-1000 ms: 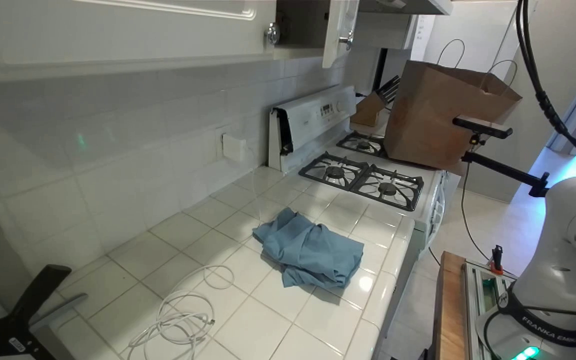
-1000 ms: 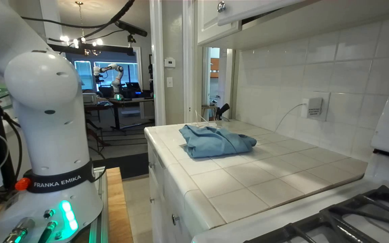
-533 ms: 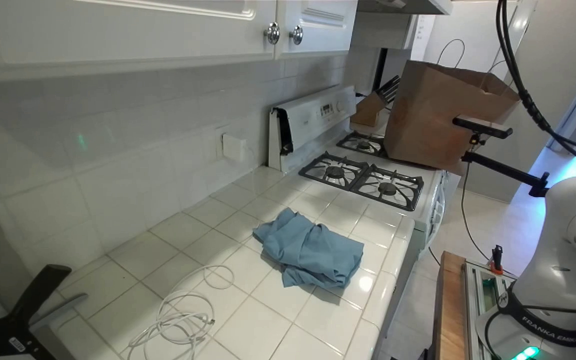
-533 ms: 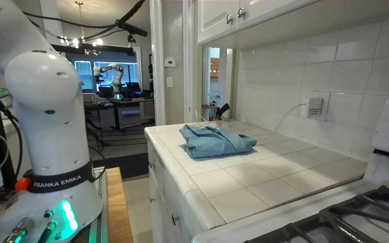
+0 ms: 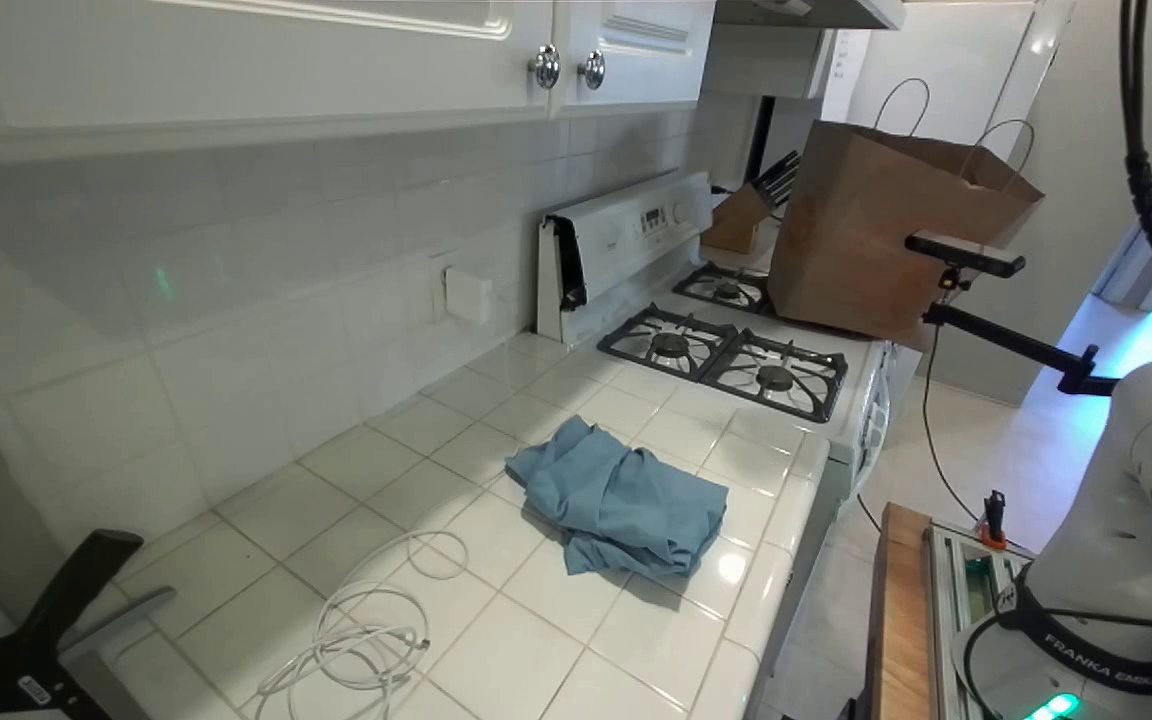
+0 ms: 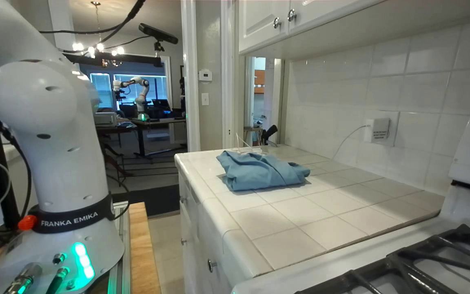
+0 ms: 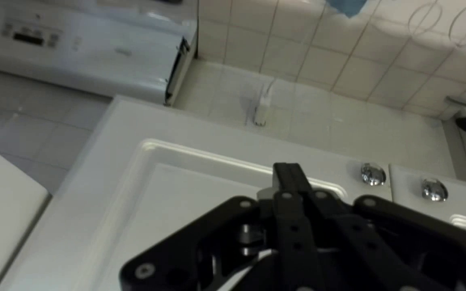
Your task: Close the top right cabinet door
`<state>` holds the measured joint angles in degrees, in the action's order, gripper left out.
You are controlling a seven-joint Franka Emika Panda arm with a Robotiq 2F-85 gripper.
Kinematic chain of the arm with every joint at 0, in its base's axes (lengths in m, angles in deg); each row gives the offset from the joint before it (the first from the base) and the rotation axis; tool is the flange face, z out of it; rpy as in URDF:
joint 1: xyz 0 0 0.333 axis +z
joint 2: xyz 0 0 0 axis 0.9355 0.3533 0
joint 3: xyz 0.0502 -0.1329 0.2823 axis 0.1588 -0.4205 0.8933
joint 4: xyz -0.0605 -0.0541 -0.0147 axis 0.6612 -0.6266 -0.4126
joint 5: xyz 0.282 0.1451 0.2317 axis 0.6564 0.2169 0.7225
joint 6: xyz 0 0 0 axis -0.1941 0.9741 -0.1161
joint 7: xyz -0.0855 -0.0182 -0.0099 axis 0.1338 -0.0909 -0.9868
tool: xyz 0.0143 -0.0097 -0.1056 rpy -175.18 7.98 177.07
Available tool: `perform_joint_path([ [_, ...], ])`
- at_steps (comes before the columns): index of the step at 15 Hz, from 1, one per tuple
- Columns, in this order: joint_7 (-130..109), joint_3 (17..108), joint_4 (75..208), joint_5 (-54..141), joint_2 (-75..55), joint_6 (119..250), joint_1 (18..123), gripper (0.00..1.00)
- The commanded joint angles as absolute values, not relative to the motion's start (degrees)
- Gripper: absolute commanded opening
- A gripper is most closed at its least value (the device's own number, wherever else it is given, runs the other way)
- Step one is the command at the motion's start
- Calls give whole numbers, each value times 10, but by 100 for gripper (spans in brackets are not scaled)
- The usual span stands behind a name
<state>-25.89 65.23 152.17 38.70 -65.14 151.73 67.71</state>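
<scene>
From where I stand, the broad white tiled counter (image 6: 320,200) stretches out below the black metal two-fingered gripper (image 7: 291,174), with the boxy white gas stove (image 5: 636,240) lower down and off to one side of it. The glossy white, rounded robot arm (image 6: 63,163) carries that gripper, though both exterior views cut off before its tip. Straight ahead of the jaws, filling much of the wrist view, is the top right cabinet door (image 7: 164,194), a flat white rectangular panel with a moulded groove. It lies level with the matching white panelled door (image 5: 266,70) on the side of the gripper away from the stove, and no dark opening shows between the two in either exterior view. So I'd say the closing push is done and the task as good as finished. The gripper's jaws meet with nothing between them; whether they touch the door I can't tell. Close by them, also on the side away from the stove, is the door's round chrome knob (image 7: 373,173). What's called for next, I reckon, is no grasp at all: just draw straight back from the door, keeping clear of that knob, so nothing hooks it and swings it out.
</scene>
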Motion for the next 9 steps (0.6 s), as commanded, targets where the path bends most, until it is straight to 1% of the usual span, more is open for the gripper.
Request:
perform_joint_path([
  [1,-218,676,1482,341,-671,1373,648,32],
  [3,-204,672,1472,329,-678,1297,641,46],
  [5,-179,670,1485,311,-691,1258,633,60],
  [9,-140,644,1550,328,-723,1273,640,88],
])
